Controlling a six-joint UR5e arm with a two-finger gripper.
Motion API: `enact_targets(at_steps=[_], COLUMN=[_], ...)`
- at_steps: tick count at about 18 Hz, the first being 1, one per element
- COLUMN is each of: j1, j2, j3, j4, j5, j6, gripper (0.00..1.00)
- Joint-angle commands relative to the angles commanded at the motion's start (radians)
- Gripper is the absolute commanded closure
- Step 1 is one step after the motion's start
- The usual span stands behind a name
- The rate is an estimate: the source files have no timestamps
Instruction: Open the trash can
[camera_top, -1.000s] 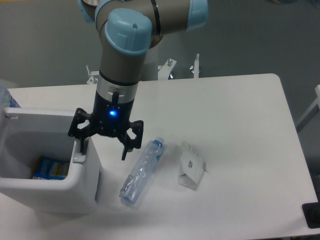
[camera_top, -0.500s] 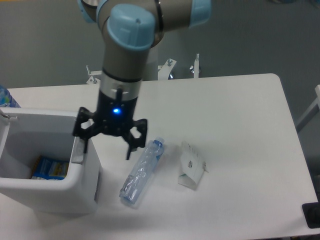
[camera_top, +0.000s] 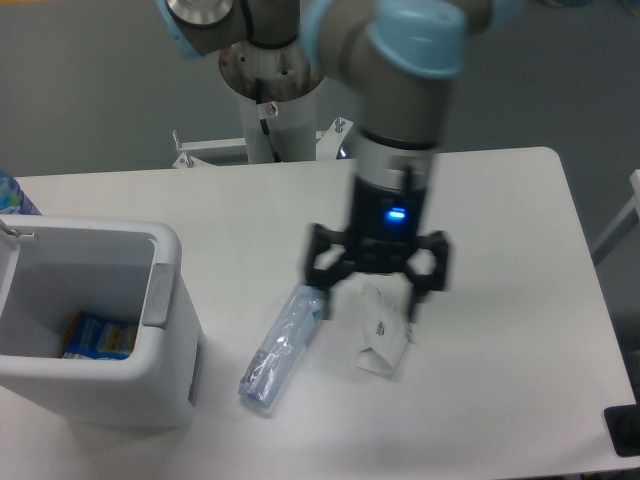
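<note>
White boxy plastic trash can (camera_top: 170, 385) sits at the table's near-left, open-topped, blue packaging (camera_top: 100, 335) inside. Beyond it, the black two-finger gripper (camera_top: 375, 300) hangs spread apart over the folded white paper (camera_top: 385, 335); clearing away upward seems wisest.

White boxy trash can (camera_top: 150, 385) upright at table's left edge, top open, blue packet inside.

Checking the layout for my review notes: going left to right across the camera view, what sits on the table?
Trash can, open with a blue item inside → crushed bottle → white folded carton, with the open gripper hovering above it.
</note>
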Motion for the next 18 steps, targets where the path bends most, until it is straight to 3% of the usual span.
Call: enact_targets(at_steps=[6,11,14,18], j1=[0.034,0.020,-0.038,-0.041], j2=[-0.098,-0.127,-0.143,-0.140], j3=[0.063,0.072,0.095,0.086], j4=[-0.145,-0.157,-0.180,-0.183], j5=[0.161,0.306,0.446,0.448], j6=[0.237,0.327,0.458,0.459], gripper=[0.00,0.00,0.00,0.00])
